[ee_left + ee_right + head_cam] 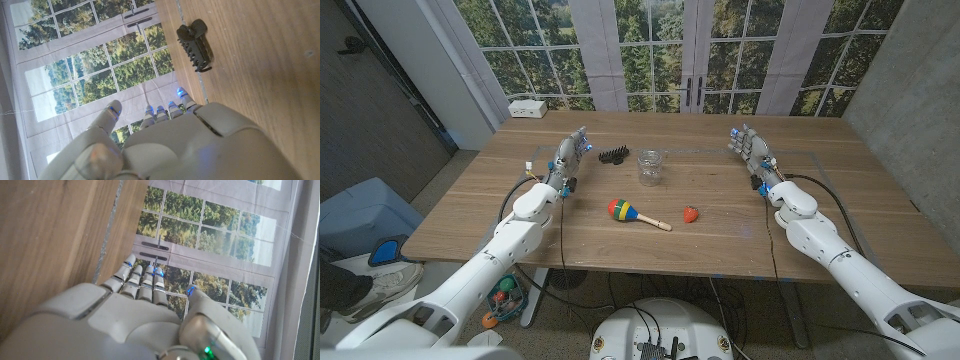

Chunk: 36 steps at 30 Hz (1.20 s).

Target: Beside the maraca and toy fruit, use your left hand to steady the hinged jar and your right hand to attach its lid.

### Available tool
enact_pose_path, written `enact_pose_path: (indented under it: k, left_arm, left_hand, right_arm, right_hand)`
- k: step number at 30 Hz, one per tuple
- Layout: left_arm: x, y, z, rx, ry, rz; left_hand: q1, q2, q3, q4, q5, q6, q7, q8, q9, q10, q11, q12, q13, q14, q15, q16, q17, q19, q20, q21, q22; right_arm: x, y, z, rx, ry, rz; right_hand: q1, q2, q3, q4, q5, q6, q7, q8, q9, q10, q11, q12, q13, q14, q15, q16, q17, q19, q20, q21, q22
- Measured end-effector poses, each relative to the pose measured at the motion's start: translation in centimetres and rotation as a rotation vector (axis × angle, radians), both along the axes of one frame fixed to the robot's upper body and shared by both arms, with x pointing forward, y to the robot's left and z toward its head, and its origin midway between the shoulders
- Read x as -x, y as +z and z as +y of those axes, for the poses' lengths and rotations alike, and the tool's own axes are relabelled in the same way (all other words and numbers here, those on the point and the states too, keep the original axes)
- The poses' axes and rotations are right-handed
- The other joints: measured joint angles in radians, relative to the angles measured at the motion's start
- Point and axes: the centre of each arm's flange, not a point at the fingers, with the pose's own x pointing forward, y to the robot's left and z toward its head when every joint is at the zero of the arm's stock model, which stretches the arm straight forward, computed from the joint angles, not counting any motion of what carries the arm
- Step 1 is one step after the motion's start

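Note:
A clear glass jar (650, 166) stands upright at the middle of the wooden table (840, 200), and I see no lid on it. In front of it lie a maraca (624, 211) with a red, yellow, green and blue head and a small red toy strawberry (691, 214). A black toothed clip-like piece (612, 156) (196, 45) lies left of the jar. My left hand (572, 150) (165, 135) is raised left of that piece, fingers straight and apart, holding nothing. My right hand (748, 145) (145, 305) is raised well right of the jar, also holding nothing.
A white box (528, 108) sits at the table's far left corner by the windows. A blue bin (360, 215) stands on the floor off the table's left side. Bare wood lies between my right hand and the jar.

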Motion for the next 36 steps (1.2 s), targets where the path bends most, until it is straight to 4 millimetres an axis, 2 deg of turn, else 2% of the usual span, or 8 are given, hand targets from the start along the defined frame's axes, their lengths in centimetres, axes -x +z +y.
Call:
enact_pose_path:
  k: [5, 6, 12, 14, 17, 20, 23, 36]
  left_arm:
    - [0.4, 0.1, 0.1, -0.017, 0.042, -0.005]
    - [0.3, 0.1, 0.1, -0.019, 0.052, -0.004]
    - [0.6, 0.2, -0.2, -0.041, 0.081, -0.013]
    - [0.7, 0.2, -0.4, -0.057, 0.096, -0.019]
    - [0.8, 0.3, -0.6, -0.080, 0.120, -0.030]
    - [0.9, 0.6, -0.7, -0.105, 0.141, -0.044]
    - [1.0, 0.9, -0.9, -0.136, 0.166, -0.063]
    - [1.5, 2.5, -1.7, -0.274, 0.246, -0.135]
  left_hand:
    - [0.004, 0.004, 0.005, -0.003, 0.000, 0.004, -0.004, 0.004, 0.000, 0.000, 0.000, 0.000, 0.000, 0.000, 0.000, 0.000, -0.003, 0.000, 0.000, 0.000, 0.000]
    - [0.004, 0.004, 0.006, -0.003, 0.000, 0.004, -0.004, 0.004, 0.000, 0.002, -0.002, 0.000, 0.000, 0.002, 0.002, 0.000, -0.003, 0.000, 0.000, 0.000, 0.000]
    - [0.008, 0.008, 0.003, -0.021, 0.000, 0.016, -0.009, 0.004, 0.000, 0.012, -0.011, 0.001, 0.000, 0.017, 0.002, 0.000, -0.008, 0.014, -0.002, -0.005, 0.000]
    - [0.008, 0.008, 0.003, -0.032, 0.000, 0.025, -0.007, 0.008, 0.000, 0.022, -0.011, 0.008, 0.000, 0.026, 0.001, 0.000, -0.007, 0.029, -0.001, -0.005, 0.000]
    - [0.018, 0.006, -0.005, -0.060, 0.000, 0.047, -0.007, 0.008, 0.000, 0.050, -0.016, 0.008, 0.000, 0.053, 0.002, 0.008, -0.009, 0.064, -0.001, -0.010, 0.000]
    - [0.026, 0.013, -0.009, -0.084, -0.005, 0.067, -0.001, 0.008, 0.000, 0.072, -0.013, 0.015, 0.000, 0.073, 0.003, 0.008, -0.012, 0.093, 0.001, -0.016, 0.000]
    - [0.026, 0.013, -0.010, -0.096, -0.009, 0.082, -0.003, 0.015, 0.000, 0.090, -0.014, 0.015, 0.000, 0.087, 0.003, 0.008, -0.010, 0.106, 0.005, -0.020, 0.000]
    - [0.038, 0.020, -0.013, -0.118, -0.009, 0.119, -0.008, 0.019, 0.000, 0.113, -0.023, 0.015, 0.005, 0.108, 0.001, 0.008, -0.009, 0.131, 0.006, -0.023, 0.005]
  right_arm:
    - [0.2, -0.6, -0.7, -0.026, -0.007, 0.005]
    - [0.2, -0.8, -0.9, -0.028, -0.010, 0.008]
    - [0.3, -1.3, -1.7, -0.054, -0.025, 0.004]
    - [0.3, -1.4, -1.8, -0.059, -0.029, 0.006]
    - [0.3, -1.7, -2.0, -0.066, -0.036, 0.007]
    - [0.4, -2.0, -2.2, -0.072, -0.044, 0.010]
    - [0.5, -2.3, -2.3, -0.077, -0.052, 0.014]
    - [0.9, -3.3, -2.4, -0.094, -0.072, 0.020]
  right_hand:
    - [0.000, -0.001, 0.000, 0.000, 0.000, 0.000, 0.000, 0.004, 0.000, 0.000, 0.000, 0.000, -0.002, 0.004, 0.004, 0.000, -0.001, 0.004, 0.004, 0.000, 0.000]
    - [0.010, -0.011, 0.000, 0.000, 0.000, 0.000, 0.000, 0.004, 0.000, 0.000, 0.000, 0.000, -0.003, 0.004, 0.004, 0.000, -0.002, 0.004, 0.004, 0.000, 0.000]
    - [0.010, -0.011, 0.006, -0.005, 0.000, 0.004, 0.004, 0.004, 0.000, 0.003, 0.003, 0.004, -0.003, 0.004, 0.004, 0.000, -0.008, 0.003, 0.004, 0.000, 0.000]
    - [0.010, -0.011, 0.010, -0.001, 0.000, 0.005, 0.005, 0.004, 0.000, 0.005, 0.005, 0.004, -0.007, 0.004, 0.004, 0.002, -0.008, 0.003, 0.004, 0.000, 0.000]
    - [0.002, -0.003, 0.017, -0.008, 0.000, 0.007, 0.007, 0.004, 0.000, 0.005, 0.006, 0.005, -0.007, 0.015, 0.000, 0.004, -0.015, 0.009, -0.002, -0.004, 0.000]
    - [0.002, -0.003, 0.021, -0.013, 0.000, 0.012, 0.012, 0.004, 0.000, 0.011, 0.011, 0.007, -0.012, 0.018, 0.004, 0.004, -0.021, 0.016, 0.005, -0.008, 0.000]
    - [0.002, -0.003, 0.023, -0.015, 0.000, 0.012, 0.012, 0.004, 0.000, 0.019, 0.009, 0.011, -0.012, 0.022, 0.000, 0.004, -0.022, 0.020, 0.002, -0.008, 0.000]
    - [0.002, -0.003, 0.033, -0.025, -0.008, 0.020, 0.020, 0.011, 0.000, 0.024, 0.013, 0.011, -0.021, 0.031, 0.002, 0.013, -0.026, 0.036, 0.000, -0.016, 0.000]
